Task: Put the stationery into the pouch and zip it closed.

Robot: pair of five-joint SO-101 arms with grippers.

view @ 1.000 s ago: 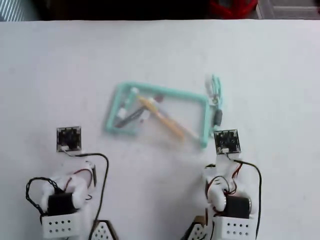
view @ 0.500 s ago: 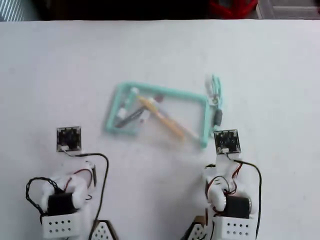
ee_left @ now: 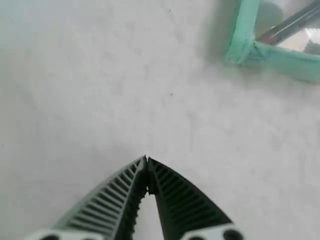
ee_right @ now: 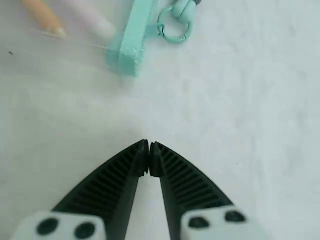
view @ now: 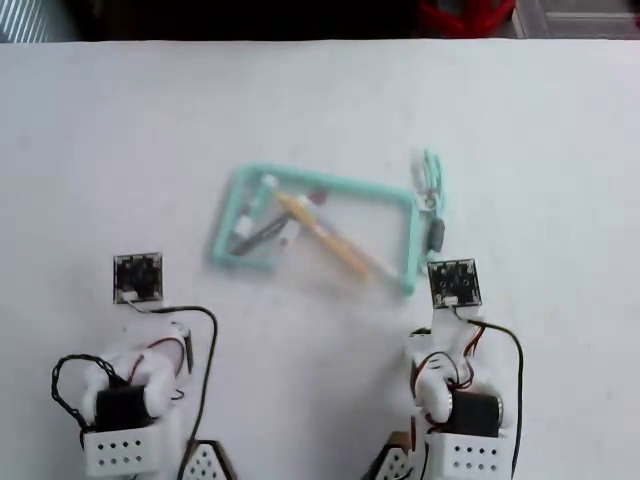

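Observation:
A clear pouch with a mint-green border (view: 318, 186) lies flat in the middle of the table, with an orange pencil (view: 322, 235), a dark pen (view: 262, 233) and other small stationery inside it. A green ring pull (view: 431, 178) sticks out at its right end. The left gripper (ee_left: 147, 172) is shut on nothing over bare table, a short way from the pouch's corner (ee_left: 242, 45). The right gripper (ee_right: 149, 159) is shut and empty too, just short of the pouch's other corner (ee_right: 131, 50) and its green ring (ee_right: 175, 27).
Both arms sit folded at the near table edge, the left arm's base (view: 118, 415) and the right arm's base (view: 458, 425) with loose cables around them. A dark strip with red objects (view: 465, 15) runs along the far edge.

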